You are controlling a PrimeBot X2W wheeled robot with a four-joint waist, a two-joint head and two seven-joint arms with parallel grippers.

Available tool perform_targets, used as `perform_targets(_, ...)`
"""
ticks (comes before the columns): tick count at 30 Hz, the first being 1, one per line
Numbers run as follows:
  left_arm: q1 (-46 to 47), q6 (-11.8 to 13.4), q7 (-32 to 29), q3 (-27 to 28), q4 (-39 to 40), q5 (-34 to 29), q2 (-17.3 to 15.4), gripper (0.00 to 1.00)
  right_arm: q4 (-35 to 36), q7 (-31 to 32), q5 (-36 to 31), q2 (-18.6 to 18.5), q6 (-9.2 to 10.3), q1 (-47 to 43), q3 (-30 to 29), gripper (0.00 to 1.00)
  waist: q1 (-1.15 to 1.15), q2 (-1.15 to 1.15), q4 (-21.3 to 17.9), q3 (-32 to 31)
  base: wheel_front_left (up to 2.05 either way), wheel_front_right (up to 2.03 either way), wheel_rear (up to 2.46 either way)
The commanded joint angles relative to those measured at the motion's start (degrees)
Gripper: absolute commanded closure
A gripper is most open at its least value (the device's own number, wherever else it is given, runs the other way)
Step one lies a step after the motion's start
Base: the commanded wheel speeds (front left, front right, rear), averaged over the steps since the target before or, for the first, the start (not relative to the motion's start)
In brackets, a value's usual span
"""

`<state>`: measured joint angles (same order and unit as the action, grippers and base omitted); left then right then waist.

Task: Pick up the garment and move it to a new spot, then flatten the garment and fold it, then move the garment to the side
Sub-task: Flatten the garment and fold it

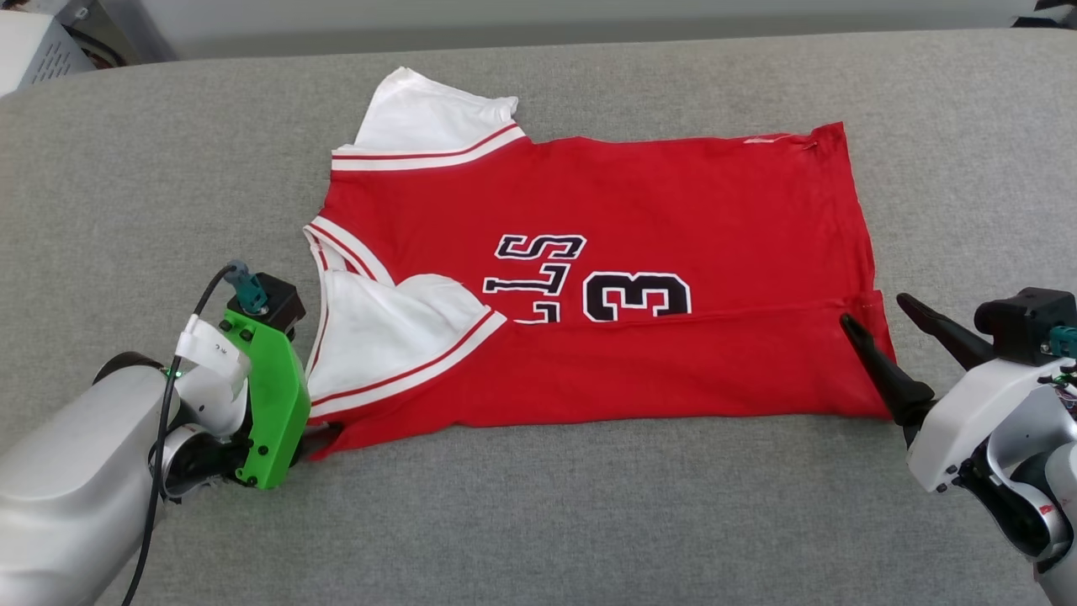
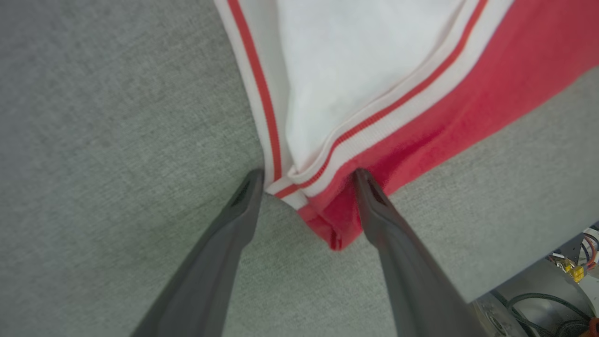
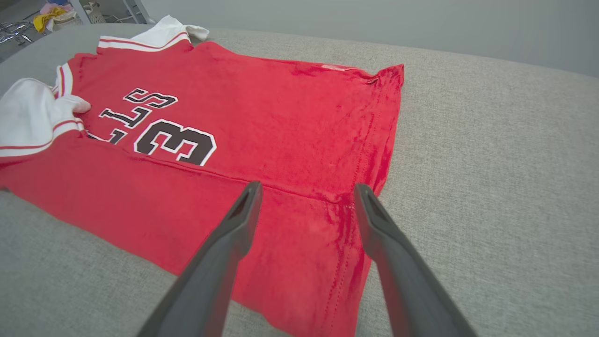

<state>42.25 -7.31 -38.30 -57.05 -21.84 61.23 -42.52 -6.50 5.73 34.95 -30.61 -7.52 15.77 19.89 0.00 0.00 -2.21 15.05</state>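
Right now the red jersey [image 1: 673, 202] lies spread across the middle of the grey fabric-covered table [image 1: 538, 522], neck toward the robot's left and hem toward its right. Its near long edge is folded up over the front. The fold line cuts across the black, white-outlined letters and the number, of which a "3" [image 1: 635, 296] shows. The far white sleeve [image 1: 421, 118] lies flat beyond the shoulder. The near white sleeve [image 1: 379, 337] is turned in over the chest, its striped trim slanting down toward the near-left corner.

The left jaws stand spread, low at that corner. In the left wrist view their two dark fingers [image 2: 222, 248] straddle the tip of the cloth, one beside the striped trim and the other over the red edge, with nothing pinched. A green mount [image 1: 269, 404] on that wrist hides most of them in the head view.

The right jaws are likewise spread and hold nothing. Their fingers [image 1: 879, 370] point at the hem end of the fold, one over the red cloth, the other just off its edge.
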Motion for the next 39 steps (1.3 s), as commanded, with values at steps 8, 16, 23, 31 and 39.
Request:
perform_targets(8, -2.54, -0.11, 1.29, -3.67, -2.43, -1.73, 1.44, 0.87, -1.73, -1.52, 0.77, 0.14, 0.03, 2.63, 1.40, 0.00, 0.00, 0.00, -1.18, 2.34, 0.00, 0.00, 0.00)
perform_targets(16, -2.55, -0.16, 9.27, -3.41, 0.09, -2.11, 0.32, 1.00, -0.05, -1.06, 0.37, -3.68, 0.03, 4.05, -0.46, 0.00, 0.00, 0.00, 0.19, -0.04, 0.00, 0.00, 0.00)
perform_targets(23, -2.41, 0.19, 14.73, -1.90, 5.70, -3.45, -2.32, 1.00, 5.56, 8.07, 2.13, -11.26, 0.03, 5.58, -1.28, 0.00, 0.00, 0.00, 1.43, -0.79, 0.00, 0.00, 0.00)
perform_targets(31, -2.31, 2.22, 16.08, -1.40, 10.78, -4.78, -3.32, 1.00, 7.33, 27.90, 9.95, -16.08, 0.03, 7.14, 2.45, 0.00, 0.00, 0.00, 2.26, 0.71, 0.00, 0.00, 0.00)
perform_targets(39, -1.29, 3.11, 16.87, -1.46, 12.48, -6.44, -2.96, 1.00, -1.18, 31.39, 11.12, -11.80, 0.03, 8.92, 6.14, 0.00, 0.00, 0.00, 3.21, 3.38, 0.00, 0.00, 0.00)
